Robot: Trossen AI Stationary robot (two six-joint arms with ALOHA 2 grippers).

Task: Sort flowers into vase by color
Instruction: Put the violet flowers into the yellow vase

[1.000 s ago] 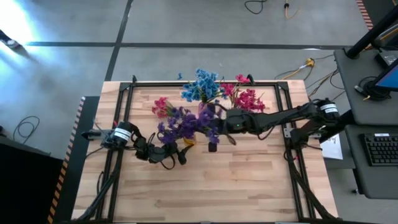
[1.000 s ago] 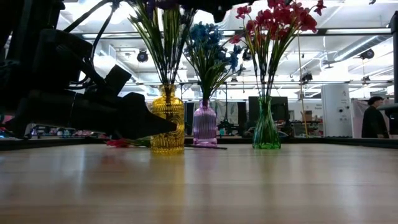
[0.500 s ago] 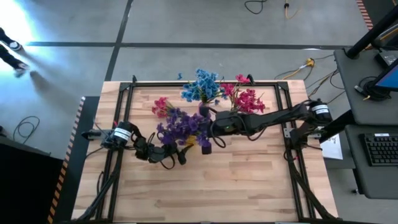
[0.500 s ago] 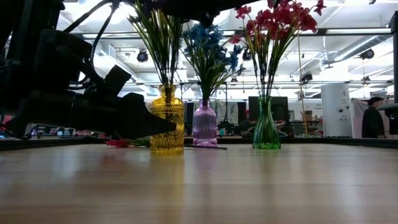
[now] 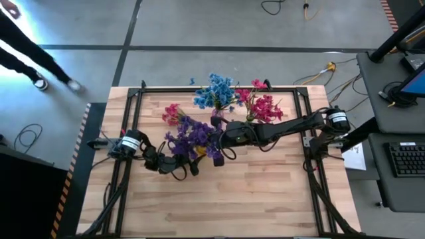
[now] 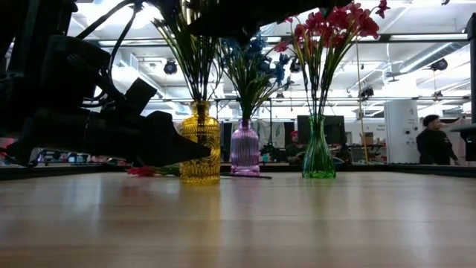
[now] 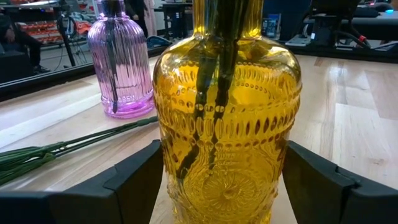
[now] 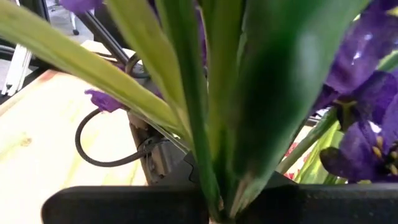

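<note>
Three vases stand in a row toward the table's far side. The yellow vase (image 6: 201,145) holds purple flowers (image 5: 192,136). The purple vase (image 6: 245,149) holds blue flowers (image 5: 216,91). The green vase (image 6: 317,152) holds red-pink flowers (image 5: 262,106). A few red-pink sprigs (image 5: 172,113) lie flat on the table behind the yellow vase. My left gripper (image 7: 221,180) is low on the table, closed round the yellow vase. My right gripper (image 8: 217,208) hovers among the purple blooms above that vase, shut on a purple flower (image 8: 367,56). My left gripper has the yellow vase's lower belly (image 7: 171,168) between its two fingers, one on each side. The fingers come in level from the table's left. The vase stands upright on the table. My right gripper pinches green stems (image 8: 211,180) of the purple flower between its shut fingers, coming nearly level from the table's right. The stems and leaves rise past the fingers, clear of the table; their lower ends are hidden.
A black frame (image 5: 219,87) runs along the table's far and side edges. The near half of the wooden table (image 5: 219,199) is bare. A person (image 6: 435,141) stands in the room beyond the table, and another walks past its far left corner (image 5: 26,53).
My right gripper has moved toward the table's left edge and down a little with the purple flower, coming over the yellow vase's bunch. The left gripper and the vases have kept still.
</note>
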